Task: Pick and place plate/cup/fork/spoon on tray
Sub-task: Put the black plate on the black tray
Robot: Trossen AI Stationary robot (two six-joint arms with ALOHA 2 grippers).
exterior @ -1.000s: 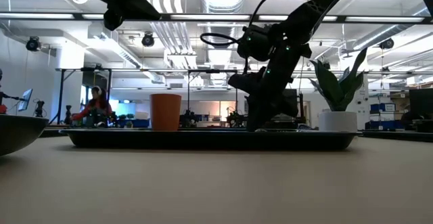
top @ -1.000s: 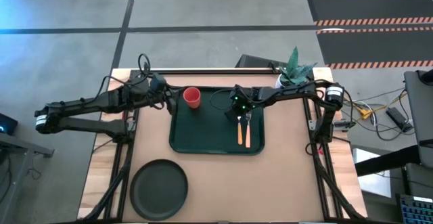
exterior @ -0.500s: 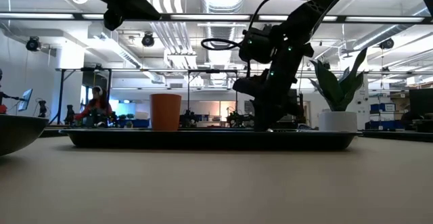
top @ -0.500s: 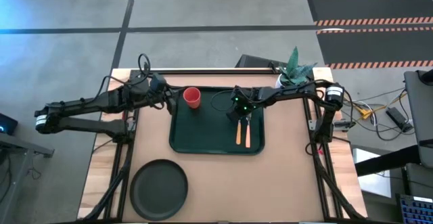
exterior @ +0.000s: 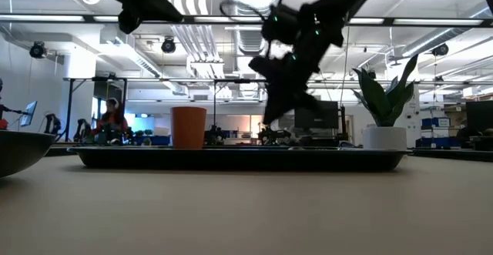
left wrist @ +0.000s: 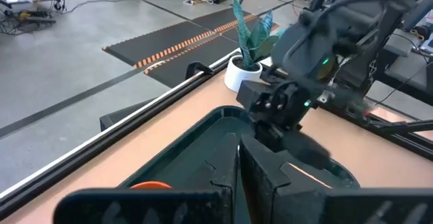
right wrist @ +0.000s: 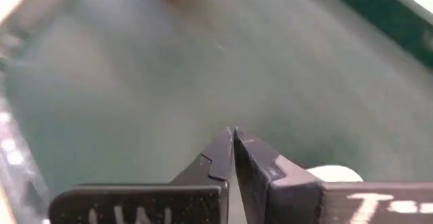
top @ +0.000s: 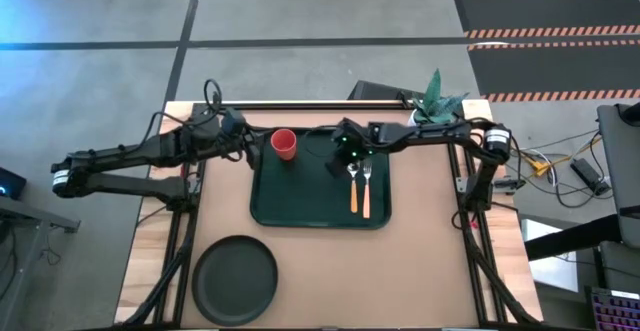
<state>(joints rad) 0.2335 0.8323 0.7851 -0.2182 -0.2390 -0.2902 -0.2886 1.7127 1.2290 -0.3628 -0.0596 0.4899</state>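
The dark green tray (top: 300,196) lies in the middle of the table. The red cup (top: 284,143) stands upright in its far left corner. The spoon (top: 352,189) and the fork (top: 366,191) lie side by side on the tray's right half, orange handles toward the near edge. The dark plate (top: 236,279) rests on the table near the front left, off the tray. My right gripper (right wrist: 233,139) is shut and empty, above the tray between the cup and the spoon (top: 334,167). My left gripper (left wrist: 240,149) is shut and empty, high beside the tray's far left corner (top: 246,143).
A white pot with a green plant (top: 430,111) stands at the table's far right, behind the right arm. Bare table shows right of the tray and between the tray and the plate. People and desks show in the room beyond the table (exterior: 112,124).
My right gripper has risen from the far ends of the spoon and fork and gone slightly toward the table's left. The heads of both utensils now show, and both lie still on the tray.
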